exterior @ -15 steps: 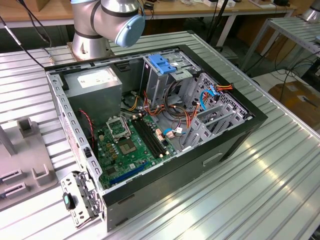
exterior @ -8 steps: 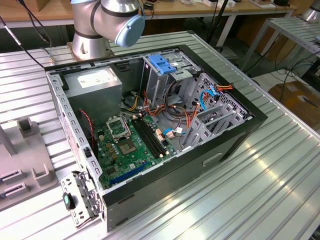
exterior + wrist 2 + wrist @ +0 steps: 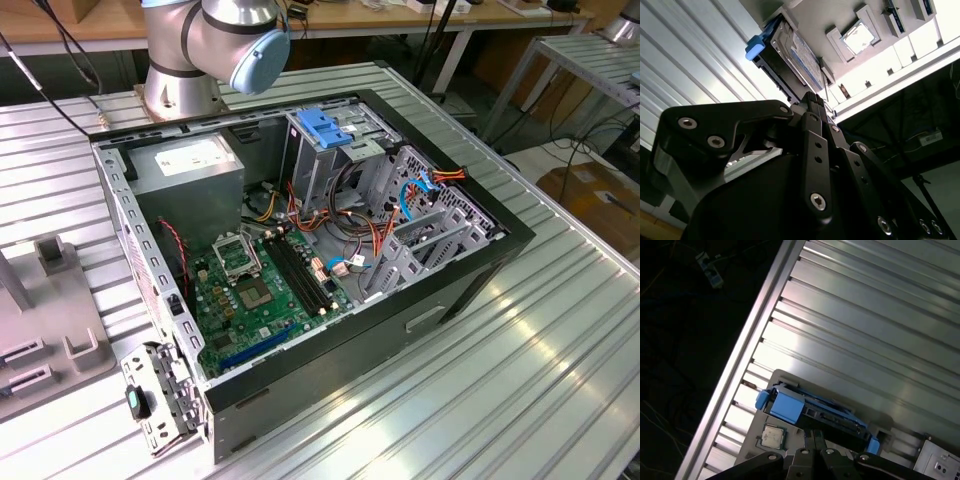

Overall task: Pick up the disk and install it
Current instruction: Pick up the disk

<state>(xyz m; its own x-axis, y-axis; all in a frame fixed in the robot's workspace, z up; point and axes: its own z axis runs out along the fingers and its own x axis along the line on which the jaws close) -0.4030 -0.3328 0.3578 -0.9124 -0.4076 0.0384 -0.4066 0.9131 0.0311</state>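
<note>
Shiny ribbed metal table (image 3: pixel 865 315); blue-plastic-edged disk (image 3: pixel 802 60)

- You have an open computer case (image 3: pixel 470 290) lying on its side in the middle of the ribbed metal table (image 3: pixel 530 390).
- The arm (image 3: pixel 215 45) stands at the table's far edge, just behind the case.
- Inside, the grey power-supply box (image 3: pixel 190 170) fills the corner nearest the arm, and the green motherboard (image 3: pixel 255 300) lies flat beside it.
- A tall metal cage (image 3: pixel 310 170) stands by the far wall, with a light-blue latch (image 3: pixel 325 127) on top and red and orange cables (image 3: pixel 375 240) beside it.
- A grey fixture (image 3: pixel 60 300) sits at the table's edge on the exterior view's left.
</note>
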